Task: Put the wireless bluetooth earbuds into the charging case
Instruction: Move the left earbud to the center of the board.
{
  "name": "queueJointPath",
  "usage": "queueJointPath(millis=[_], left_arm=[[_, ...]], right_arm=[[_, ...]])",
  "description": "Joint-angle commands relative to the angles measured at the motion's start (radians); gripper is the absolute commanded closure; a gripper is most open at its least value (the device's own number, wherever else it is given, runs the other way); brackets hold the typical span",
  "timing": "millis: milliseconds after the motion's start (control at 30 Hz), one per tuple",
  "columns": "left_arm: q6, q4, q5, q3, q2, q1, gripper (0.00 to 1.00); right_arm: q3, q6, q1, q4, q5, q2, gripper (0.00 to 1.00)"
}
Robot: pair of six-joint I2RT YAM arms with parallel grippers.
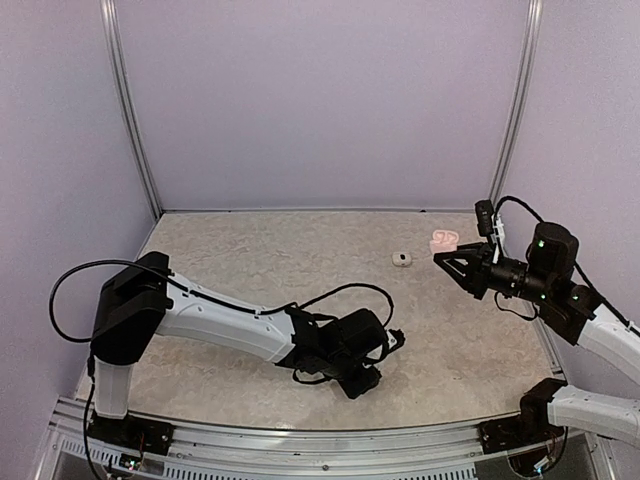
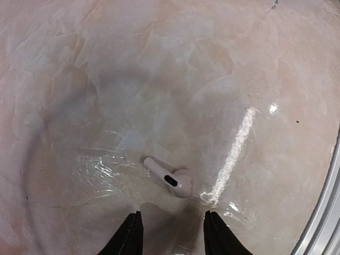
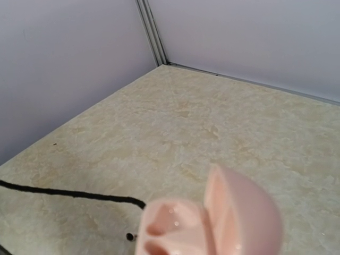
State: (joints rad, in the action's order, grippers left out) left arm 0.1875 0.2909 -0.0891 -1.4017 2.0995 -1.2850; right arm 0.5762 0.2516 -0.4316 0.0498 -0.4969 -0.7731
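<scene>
On the beige marbled surface, near its front edge, the left gripper hangs low with its fingers apart and empty. Further right, the right gripper has its fingers closed, apparently on the open pink charging case, but the fingers themselves are cut off in the wrist view. The case looks light, hard and smooth. One white earbud lies flat just ahead of the left fingertips, not between them. I judge it very light, stiff and slippery, so it may skid or roll. The short stem gives a better hold than the round head. A small pale thing near the case looks like the other earbud.
</scene>
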Motion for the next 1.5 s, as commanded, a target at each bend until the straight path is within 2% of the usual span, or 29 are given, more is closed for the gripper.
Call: queueJointPath(millis=[0, 233, 367, 533, 800, 1233, 1467], left_arm=[[-0.120, 0.048, 0.136, -0.036, -0.035, 0.035, 0.58], [-0.263, 0.191, 0.091, -0.161, 0.039, 0.042, 0.55], [-0.260, 0.204, 0.127, -0.192, 0.061, 0.052, 0.54], [-0.238, 0.157, 0.118, -0.192, 0.063, 0.049, 0.46], [-0.158, 0.171, 0.023, -0.305, 0.137, 0.060, 0.47], [-0.146, 0.230, -0.053, -0.355, 0.194, 0.055, 0.48], [-0.161, 0.275, -0.081, -0.311, 0.179, 0.059, 0.48]], right_arm=[[0.011, -0.013, 0.011, -0.002, -0.003, 0.006, 1.00], [0.014, -0.024, 0.021, -0.013, -0.001, 0.003, 1.00], [0.014, -0.026, 0.025, -0.014, -0.003, 0.001, 1.00], [0.007, -0.026, 0.030, -0.013, -0.005, 0.006, 1.00], [0.012, -0.025, 0.037, -0.017, -0.006, 0.008, 1.00], [0.007, -0.020, 0.041, -0.017, -0.010, 0.013, 1.00], [0.002, -0.021, 0.042, -0.024, -0.006, 0.020, 1.00]])
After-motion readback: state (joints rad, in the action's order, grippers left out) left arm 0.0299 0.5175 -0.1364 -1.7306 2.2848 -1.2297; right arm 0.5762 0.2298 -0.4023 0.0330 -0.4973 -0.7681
